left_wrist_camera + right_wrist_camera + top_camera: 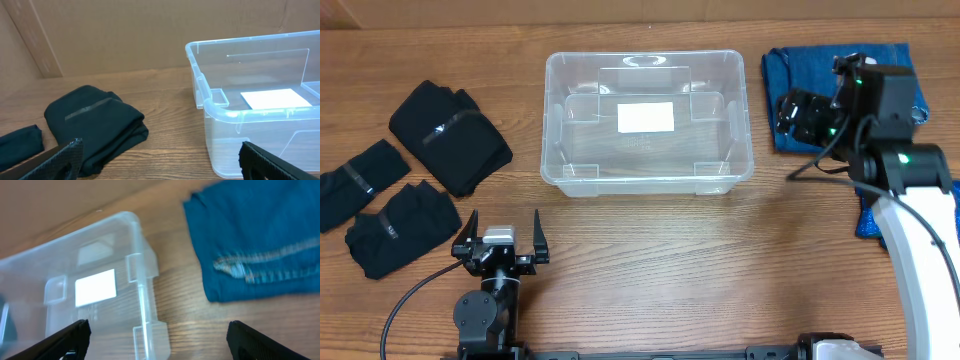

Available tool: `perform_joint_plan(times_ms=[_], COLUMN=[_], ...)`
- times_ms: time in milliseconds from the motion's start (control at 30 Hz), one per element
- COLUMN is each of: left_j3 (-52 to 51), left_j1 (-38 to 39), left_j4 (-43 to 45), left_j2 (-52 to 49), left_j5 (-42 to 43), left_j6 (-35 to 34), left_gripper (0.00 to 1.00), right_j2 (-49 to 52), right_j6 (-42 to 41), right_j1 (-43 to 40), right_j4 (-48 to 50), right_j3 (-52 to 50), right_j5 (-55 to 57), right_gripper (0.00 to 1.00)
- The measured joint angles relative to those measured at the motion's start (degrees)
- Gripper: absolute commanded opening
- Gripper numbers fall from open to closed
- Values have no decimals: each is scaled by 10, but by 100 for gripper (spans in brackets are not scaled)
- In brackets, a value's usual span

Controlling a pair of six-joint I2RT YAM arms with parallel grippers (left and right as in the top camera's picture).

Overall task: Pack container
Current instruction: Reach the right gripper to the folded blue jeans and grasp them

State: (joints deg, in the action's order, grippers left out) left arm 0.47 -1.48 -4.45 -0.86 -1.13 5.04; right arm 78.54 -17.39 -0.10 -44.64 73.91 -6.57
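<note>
The clear plastic container [645, 120] stands empty at the table's middle back, a white label [645, 116] on its bottom. It also shows in the left wrist view [260, 115] and the right wrist view [100, 295]. My left gripper [502, 240] is open and empty near the front edge, left of the container. My right gripper [790, 112] is open and empty, in the air near the container's right wall and a folded blue denim garment [820, 75], which also shows in the right wrist view [255, 245].
Three folded black garments lie at the left: a large one [450, 135], a small one [360, 175] and one [400, 228] near the front. The large one shows in the left wrist view [95, 125]. More blue cloth [865, 215] lies under the right arm.
</note>
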Motion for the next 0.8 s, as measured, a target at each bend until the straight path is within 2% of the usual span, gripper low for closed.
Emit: perform_joint_plan(times_ms=[133,167,267,467,800], left_j3=[0,0,0,0,0], left_j1=[0,0,0,0,0], left_j4=[0,0,0,0,0], left_j2=[0,0,0,0,0], left_j5=[0,0,0,0,0], left_j6=[0,0,0,0,0], left_gripper=[100,100,100,100,100], right_j2=[36,49,66,132,245], right_j6=[-171,-245,-315,-376,-379], right_j1=[-33,-55,-78,-117,-133], right_j4=[-19,-16,-7,-1,47], right_j3=[0,0,0,0,0], right_j5=[38,52,64,60,37], right_gripper=[96,96,96,95,93])
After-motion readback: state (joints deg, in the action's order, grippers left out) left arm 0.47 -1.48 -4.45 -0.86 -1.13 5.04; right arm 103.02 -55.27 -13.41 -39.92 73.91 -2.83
